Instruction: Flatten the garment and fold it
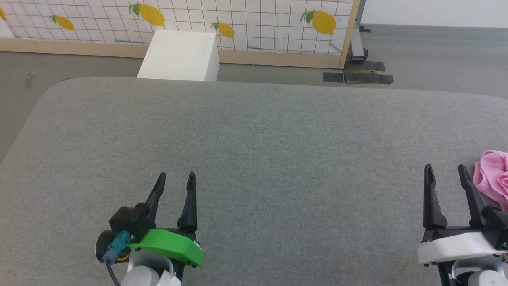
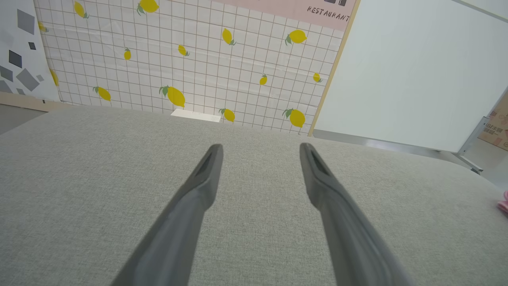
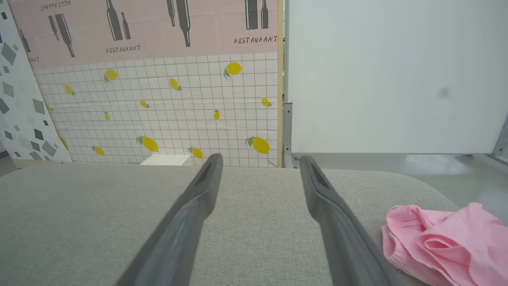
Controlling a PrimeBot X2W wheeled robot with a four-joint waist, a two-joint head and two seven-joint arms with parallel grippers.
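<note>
Left gripper (image 1: 176,174): over the near edge of the tabletop (image 1: 254,131), left of centre. Its two dark fingers are spread apart with nothing between them, and the tips point toward the far edge above bare grey covering.

Right gripper (image 1: 444,167): over the near edge close to the near right corner. Its fingers are likewise spread and hold nothing.

Garment (image 1: 494,178): pink shorts in a crumpled heap at the right edge of the tabletop, just beside the right gripper's outer finger. Whether cloth and finger touch cannot be told. A gathered band shows along the heap's left side in the right wrist view. The legs are bunched and cannot be told apart, and part of the heap runs off the head view's border.

Step in hand, as judged: the very start. Nothing is gripped, and the garment is neither flattened nor folded.

Next move, as judged: the right gripper needs to swing outward to the heap and pinch an edge, likely the gathered band. The cloth must then be drawn toward the middle of the tabletop, where both arms can reach it to spread it.

Containers: none open. White box (image 1: 178,55): on the floor beyond the far edge, before a lemon-patterned screen (image 1: 258,24). Its top is plain and shut, so its contents cannot be told.
</note>
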